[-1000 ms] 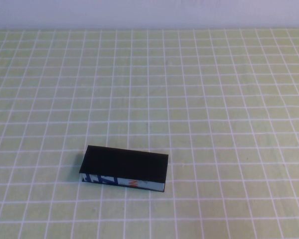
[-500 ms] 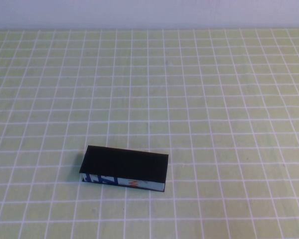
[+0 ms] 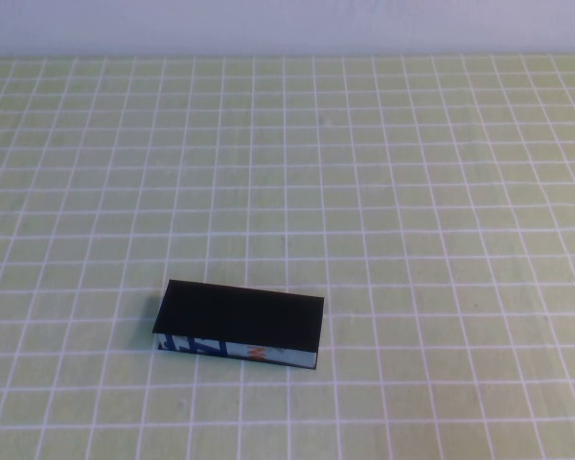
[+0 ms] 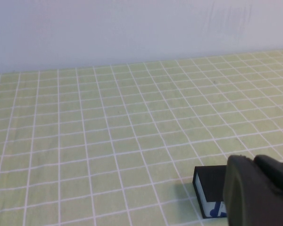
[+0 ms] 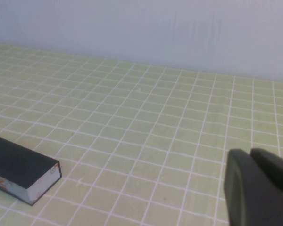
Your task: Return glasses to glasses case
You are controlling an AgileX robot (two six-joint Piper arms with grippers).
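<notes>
The glasses case point(image 3: 240, 316) lies closed on the green checked cloth, left of centre and near the front, its black lid on top and its pale blue side with blue and orange marks facing the front. The glasses are not in view. Neither gripper shows in the high view. In the left wrist view my left gripper point(image 4: 253, 161) is shut and empty, held high above the table. In the right wrist view my right gripper point(image 5: 250, 154) is shut and empty, well off to the side of the case point(image 5: 19, 167).
The green cloth with white grid lines point(image 3: 412, 211) covers the whole table. A plain pale wall point(image 3: 287, 24) runs along the table's far edge.
</notes>
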